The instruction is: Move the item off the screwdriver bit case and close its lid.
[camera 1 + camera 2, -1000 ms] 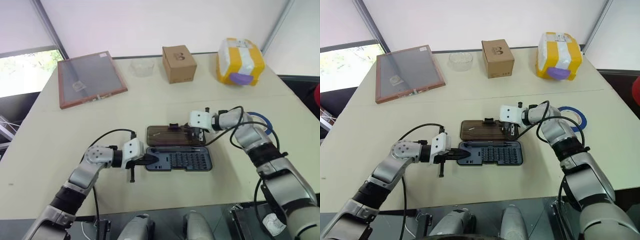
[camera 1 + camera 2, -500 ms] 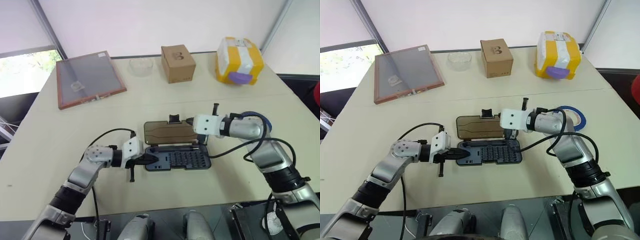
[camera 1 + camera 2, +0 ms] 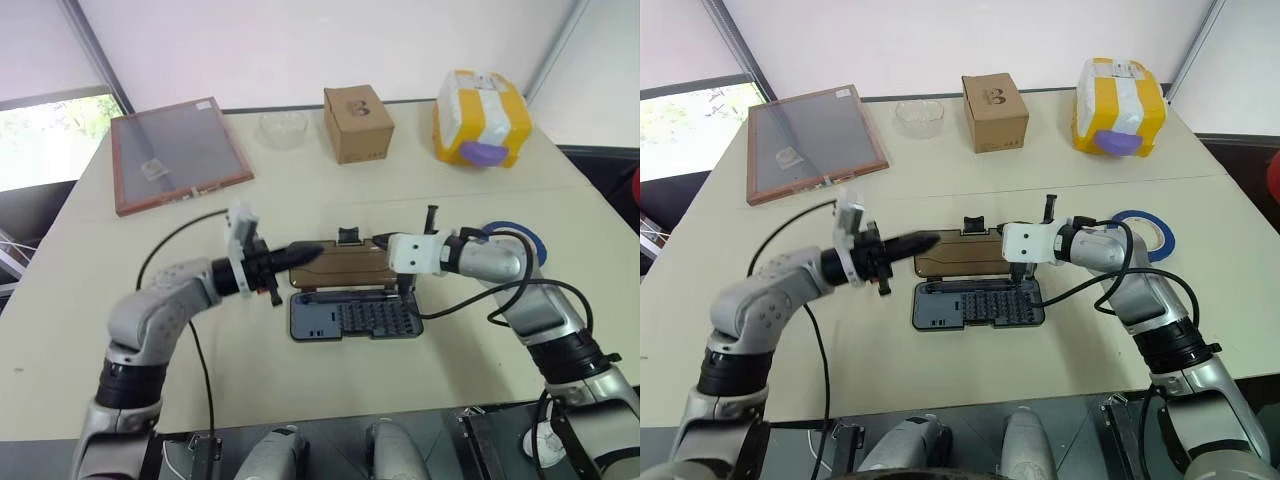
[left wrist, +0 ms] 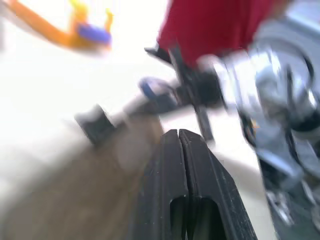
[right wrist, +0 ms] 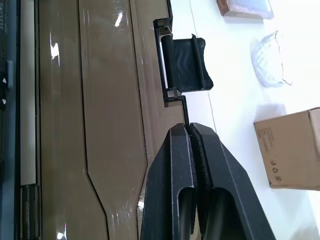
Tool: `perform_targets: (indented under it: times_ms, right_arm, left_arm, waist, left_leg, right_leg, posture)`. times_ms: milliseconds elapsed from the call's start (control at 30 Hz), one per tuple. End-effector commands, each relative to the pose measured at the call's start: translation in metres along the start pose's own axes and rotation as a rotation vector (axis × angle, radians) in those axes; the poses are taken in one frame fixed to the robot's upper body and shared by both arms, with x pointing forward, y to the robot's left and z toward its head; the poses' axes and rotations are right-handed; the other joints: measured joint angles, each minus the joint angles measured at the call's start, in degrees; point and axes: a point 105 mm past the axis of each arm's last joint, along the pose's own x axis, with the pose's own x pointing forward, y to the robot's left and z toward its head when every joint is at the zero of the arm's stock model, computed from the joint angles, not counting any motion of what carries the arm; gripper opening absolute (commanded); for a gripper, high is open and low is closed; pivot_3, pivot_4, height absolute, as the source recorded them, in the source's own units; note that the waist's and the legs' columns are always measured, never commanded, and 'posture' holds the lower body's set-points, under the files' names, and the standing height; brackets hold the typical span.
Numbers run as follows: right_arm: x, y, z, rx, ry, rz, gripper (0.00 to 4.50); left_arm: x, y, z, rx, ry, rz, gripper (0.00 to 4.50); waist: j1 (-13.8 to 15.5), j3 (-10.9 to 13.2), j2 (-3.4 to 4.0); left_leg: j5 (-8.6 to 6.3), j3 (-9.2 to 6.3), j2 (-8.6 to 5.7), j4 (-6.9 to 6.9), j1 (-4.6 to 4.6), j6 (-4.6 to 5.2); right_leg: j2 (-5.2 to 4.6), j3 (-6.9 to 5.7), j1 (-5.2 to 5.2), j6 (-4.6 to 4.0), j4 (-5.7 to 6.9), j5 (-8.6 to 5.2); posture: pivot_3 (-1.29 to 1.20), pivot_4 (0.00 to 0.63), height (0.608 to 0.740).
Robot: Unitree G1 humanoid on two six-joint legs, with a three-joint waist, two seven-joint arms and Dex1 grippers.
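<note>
Cream tabletop (image 3: 940, 390) meets white walls; wood-framed panel (image 3: 812, 142) at ten o'clock, yellow pack (image 3: 1117, 96) at one. Left pincer (image 3: 930, 240) and right pincer (image 3: 1015, 270) clenched, empty.

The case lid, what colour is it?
The lid is translucent dark brown, clearest in the right wrist view.

Lid (image 5: 95, 125) glossy translucent brown plastic; bit tray (image 3: 355, 320) matt grey-blue plastic; box (image 3: 358, 124) plain cardboard; surface (image 3: 400, 190) smooth matt cream.
</note>
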Motion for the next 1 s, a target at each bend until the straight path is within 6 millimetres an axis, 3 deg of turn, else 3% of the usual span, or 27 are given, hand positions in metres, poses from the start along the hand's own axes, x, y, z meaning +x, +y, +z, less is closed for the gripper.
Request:
perform_targets:
  times_ms: [33,100,233,333,467,600,767,867,1000]
  right_arm:
    - [-0.005,-0.017,0.007,-0.05,-0.019,-0.053,0.02]
    - [-0.005,-0.018,0.007,-0.052,-0.019,-0.055,0.02]
    - [-0.005,-0.019,0.007,-0.054,-0.017,-0.059,0.02]
    - [-0.004,-0.019,0.007,-0.053,-0.016,-0.058,0.02]
    - [-0.003,-0.019,0.007,-0.041,-0.017,-0.062,0.02]
    - [-0.003,-0.018,0.006,-0.04,-0.013,-0.054,0.02]
    - [-0.004,-0.022,0.009,-0.02,-0.025,-0.084,0.02]
    - [-0.006,-0.02,0.013,-0.021,-0.034,-0.07,0.91]
    - [-0.017,-0.024,0.016,-0.045,0.01,-0.085,2.9]
  left_arm:
    - [-0.015,0.057,0.019,0.114,-0.05,0.281,0.0]
    - [-0.022,0.083,0.014,0.185,-0.009,0.392,0.0]
    - [-0.02,0.097,-0.01,0.295,0.125,0.383,0.0]
    - [-0.013,0.098,-0.024,0.269,0.156,0.321,0.0]
    - [0.005,0.083,-0.05,0.211,0.206,0.168,0.0]
    - [0.012,0.07,-0.055,0.127,0.21,0.064,0.0]
    - [0.015,0.072,-0.058,0.132,0.226,0.049,0.0]
    - [0.017,0.073,-0.055,0.124,0.214,0.046,0.0]
    - [0.022,0.071,-0.052,0.128,0.207,0.021,0.0]
  waist:
    - [0.02,0.0,0.0]
    - [-0.06,0.0,0.0]
    - [-0.13,0.02,-0.02]
    - [0.06,0.06,-0.09]
    - [0.0,0.08,-0.13]
    - [-0.28,0.09,-0.14]
    - [-0.21,0.09,-0.14]
    - [-0.05,0.1,-0.15]
    - [-0.05,0.1,-0.15]
  left_leg:
    - [0.0,0.01,0.0,0.0,0.01,0.0]
    - [0.01,0.02,0.0,-0.02,0.01,-0.01]
    - [0.0,0.05,-0.01,-0.08,-0.01,-0.01]
    - [0.0,-0.01,-0.06,-0.04,-0.08,-0.01]
    - [0.0,-0.01,-0.07,0.0,-0.1,0.0]
    - [0.0,-0.01,-0.06,-0.02,-0.1,0.0]
    - [0.0,0.0,-0.05,-0.02,-0.1,0.0]
    - [0.0,-0.01,-0.06,0.01,-0.12,0.0]
    - [0.0,-0.01,-0.06,0.0,-0.13,0.0]
  right_leg:
    - [0.0,0.0,0.0,0.0,0.0,0.0]
    - [0.0,-0.02,0.01,0.0,-0.03,0.0]
    - [-0.02,-0.03,-0.04,0.0,-0.04,0.0]
    - [-0.03,-0.05,-0.06,0.0,-0.05,0.0]
    - [-0.05,-0.05,-0.05,0.01,-0.03,0.0]
    - [-0.05,-0.05,-0.07,0.01,-0.01,0.01]
    - [-0.04,-0.05,-0.1,0.01,0.01,0.01]
    - [-0.05,-0.05,-0.09,0.01,0.01,0.01]
    - [-0.05,-0.05,-0.1,0.01,0.01,0.01]
  posture:
    - [0.0,0.15,0.74]
    - [0.0,0.15,0.74]
    - [0.0,0.15,0.74]
    - [0.0,0.15,0.74]
    - [0.0,0.15,0.74]
    - [0.0,0.15,0.74]
    - [0.0,0.15,0.74]
    - [0.0,0.15,0.74]
    - [0.0,0.15,0.74]
